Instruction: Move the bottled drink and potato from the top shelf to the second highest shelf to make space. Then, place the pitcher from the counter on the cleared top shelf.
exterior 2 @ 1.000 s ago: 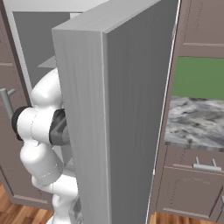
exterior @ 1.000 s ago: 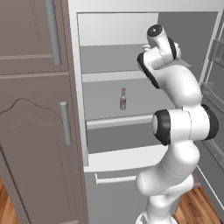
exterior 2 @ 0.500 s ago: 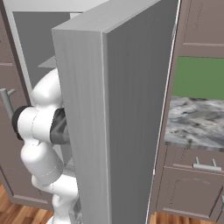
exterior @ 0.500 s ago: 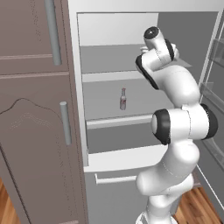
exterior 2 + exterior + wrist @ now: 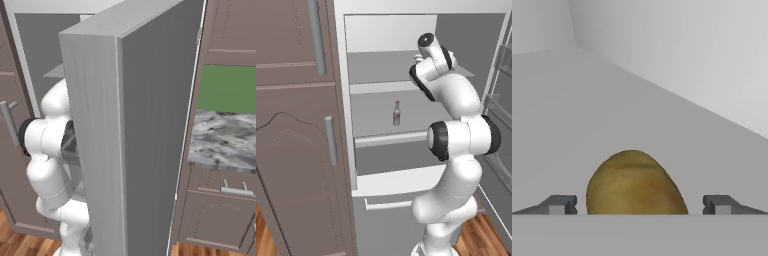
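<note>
**Potato framed between the spread fingers on the top shelf**

In the hand view the potato (image 5: pixel 634 182) lies on the top shelf (image 5: pixel 572 110) dead centre between the two finger tips, which stand wide apart at 8 and 4 o'clock of it, with a clear gap on each side; nothing is clamped yet. The gripper (image 5: pixel 639 205) points straight at the potato, so it lies directly ahead, toward 12 o'clock. Its long axis appears to run away from the camera, along the approach line, though the lower part is hidden, so I cannot be sure.

From the left base view the arm reaches into the open fridge at top-shelf height, while the bottled drink (image 5: pixel 397 113) already stands upright on the second highest shelf (image 5: pixel 391 138). Judging by this, the drink is done and the potato grasp comes next: a short advance, then closing.
</note>
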Available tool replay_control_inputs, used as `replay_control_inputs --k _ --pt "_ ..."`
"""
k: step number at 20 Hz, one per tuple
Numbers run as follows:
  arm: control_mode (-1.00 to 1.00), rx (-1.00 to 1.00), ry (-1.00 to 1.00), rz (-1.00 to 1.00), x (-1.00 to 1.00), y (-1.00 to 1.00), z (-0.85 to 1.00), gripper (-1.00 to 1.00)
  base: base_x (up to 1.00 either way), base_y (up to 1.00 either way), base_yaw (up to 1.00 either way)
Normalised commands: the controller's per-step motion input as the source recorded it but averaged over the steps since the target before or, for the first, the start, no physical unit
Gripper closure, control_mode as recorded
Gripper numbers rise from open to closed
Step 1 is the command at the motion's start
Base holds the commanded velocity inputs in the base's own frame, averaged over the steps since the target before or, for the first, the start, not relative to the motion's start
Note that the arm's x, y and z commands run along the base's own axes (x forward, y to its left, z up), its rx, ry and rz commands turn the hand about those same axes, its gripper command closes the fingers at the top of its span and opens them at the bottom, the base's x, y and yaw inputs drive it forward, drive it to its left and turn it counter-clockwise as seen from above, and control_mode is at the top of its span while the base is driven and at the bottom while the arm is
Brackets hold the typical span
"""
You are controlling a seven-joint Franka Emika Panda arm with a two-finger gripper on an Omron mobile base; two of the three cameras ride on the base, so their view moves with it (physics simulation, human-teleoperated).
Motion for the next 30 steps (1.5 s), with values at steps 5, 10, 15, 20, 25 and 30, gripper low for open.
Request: replay_control_inputs --k 5,10,15,20,25,30 --pt "-1.00 0.00 0.00 0.00 0.18 -0.03 -0.02 -1.00 0.00 0.00 0.00" --pt "-1.00 0.00 0.00 0.00 0.15 -0.03 -0.07 1.00 0.00 0.00 0.00" --pt "-1.00 0.00 0.00 0.00 0.03 -0.03 -0.08 1.00 0.00 0.00 0.00" --pt "-1.00 0.00 0.00 0.00 0.00 0.00 -0.02 1.00 0.00 0.00 0.00" --pt "-1.00 -0.05 -0.12 0.08 -0.83 0.43 -0.17 1.00 0.00 0.00 0.00" --pt "-1.00 -0.06 -0.08 0.18 -1.00 0.55 -0.02 1.00 0.00 0.00 0.00"
